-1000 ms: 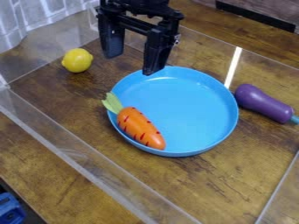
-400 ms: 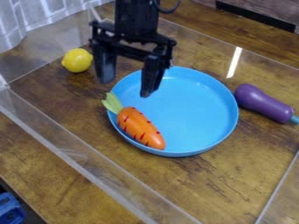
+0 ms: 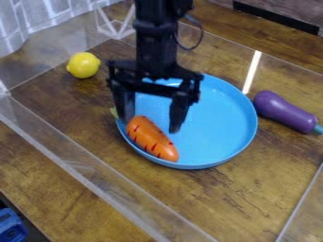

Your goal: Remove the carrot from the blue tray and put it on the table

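The orange carrot (image 3: 154, 138) with dark grooves lies at the front left of the round blue tray (image 3: 228, 118), its green stub hidden behind the left finger. My black gripper (image 3: 150, 111) points straight down over the carrot, open wide. One finger (image 3: 121, 108) stands left of the carrot at the tray's rim, the other (image 3: 180, 110) to its right over the tray floor. The carrot's upper end sits between them, and nothing is held. The dark wooden table (image 3: 76, 161) surrounds the tray.
A yellow lemon (image 3: 83, 65) rests on the table at the back left. A purple eggplant (image 3: 286, 112) lies right of the tray. Clear acrylic walls (image 3: 94, 180) edge the tabletop at front and left.
The gripper has come down from above the tray's back rim to straddle the carrot, rolling a little on the way. Its jaws stayed open. The carrot has not moved.
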